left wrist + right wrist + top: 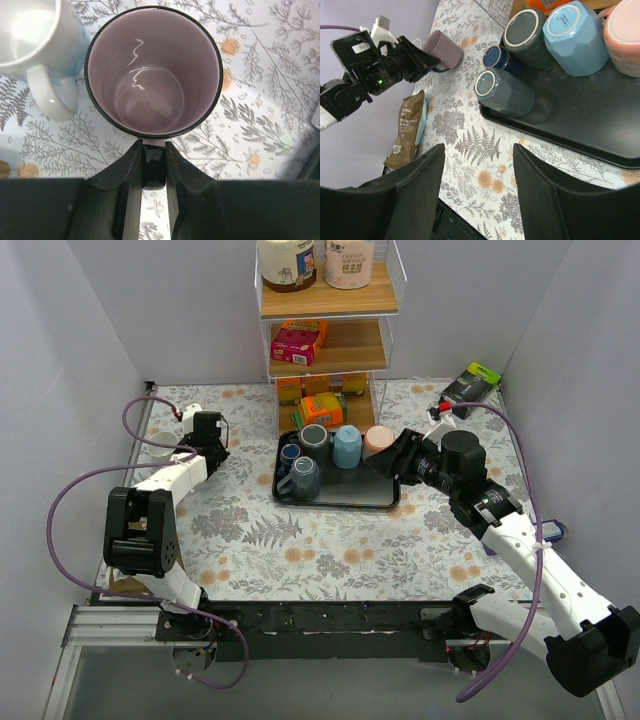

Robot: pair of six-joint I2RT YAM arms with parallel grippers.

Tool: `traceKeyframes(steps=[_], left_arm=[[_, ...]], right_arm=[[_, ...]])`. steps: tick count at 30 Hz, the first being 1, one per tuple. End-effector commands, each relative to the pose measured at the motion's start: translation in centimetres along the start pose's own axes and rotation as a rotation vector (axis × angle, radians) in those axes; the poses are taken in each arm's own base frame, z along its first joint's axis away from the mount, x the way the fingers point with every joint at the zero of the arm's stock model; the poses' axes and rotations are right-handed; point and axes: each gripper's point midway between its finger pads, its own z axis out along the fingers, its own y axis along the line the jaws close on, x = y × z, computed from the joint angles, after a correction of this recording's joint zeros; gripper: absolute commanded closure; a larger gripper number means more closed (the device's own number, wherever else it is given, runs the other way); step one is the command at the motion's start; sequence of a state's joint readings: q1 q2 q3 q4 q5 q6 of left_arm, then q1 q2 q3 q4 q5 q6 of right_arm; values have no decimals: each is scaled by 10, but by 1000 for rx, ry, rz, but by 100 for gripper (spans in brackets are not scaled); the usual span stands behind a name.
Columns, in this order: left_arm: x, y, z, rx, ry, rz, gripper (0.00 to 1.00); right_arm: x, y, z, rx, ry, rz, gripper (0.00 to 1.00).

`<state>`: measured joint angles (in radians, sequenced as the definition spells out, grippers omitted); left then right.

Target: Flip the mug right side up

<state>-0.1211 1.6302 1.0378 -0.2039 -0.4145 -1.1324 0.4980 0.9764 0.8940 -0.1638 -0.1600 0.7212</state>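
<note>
Over floral cloth between pale walls, left tool pinches mug, right tool spread.

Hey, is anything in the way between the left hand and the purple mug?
Nothing visible. The left hand is shut on the purple mug by its handle. A white mug stands close beside it.

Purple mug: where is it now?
Left wrist view: the purple mug is beside a white mug on the left of the table, handle in the left gripper, left of the black tray.
</note>
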Motion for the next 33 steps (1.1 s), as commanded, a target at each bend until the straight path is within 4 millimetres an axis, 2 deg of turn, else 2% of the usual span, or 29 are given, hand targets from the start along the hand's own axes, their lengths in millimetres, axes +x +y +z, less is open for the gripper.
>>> traceKeyframes(steps=[1,7,9,11,14,15,16,17,18,19,24,25,27,28,29,30,31,32,33], left_arm=[[-40,-3,9,45,-145,-47,100],[-23,2,34,26,-89,-4,100],[-12,5,41,17,-63,15,92],[-7,5,45,14,-51,14,89],[-1,6,44,19,-37,3,77],[-4,5,41,27,-45,-6,74],[-6,5,38,29,-49,-9,61],[-9,4,36,32,-56,-12,56],[-16,3,31,41,-72,-20,49],[-19,2,28,46,-79,-25,37],[-42,-4,1,96,-104,-42,25],[-53,-11,-15,147,-126,-62,22],[-60,-22,-35,233,-133,-73,17],[-57,-26,-44,273,-125,-76,16],[-61,-40,-65,370,-129,-79,14],[-59,-46,-73,410,-122,-72,12],[-48,-48,-78,438,-101,-64,11],[-44,-62,-96,526,-86,-62,10],[-39,-65,-101,556,-72,-62,10]], right_arm=[[-20,14,-8,-27,-52,-30,36],[-21,11,-7,-17,-53,-23,36],[-20,10,-5,-15,-49,-18,36],[-20,10,-4,-16,-48,-14,36],[-20,10,-4,-14,-48,-11,35],[-20,8,-2,-9,-46,-9,35],[-20,8,-2,-9,-46,-9,35],[-20,8,-2,-8,-47,-7,35],[-19,7,-1,-5,-44,-5,35],[-19,6,0,-2,-45,-1,34],[-14,3,3,-2,-29,20,34],[-12,2,4,-1,-26,24,34],[-12,3,5,-6,-24,28,34],[-10,2,5,-7,-20,31,34],[-9,1,6,-5,-16,34,34],[-8,1,7,-9,-13,37,34],[-7,1,8,-13,-7,39,34],[-7,3,8,-19,-4,38,34],[-5,1,10,-13,5,39,34]])
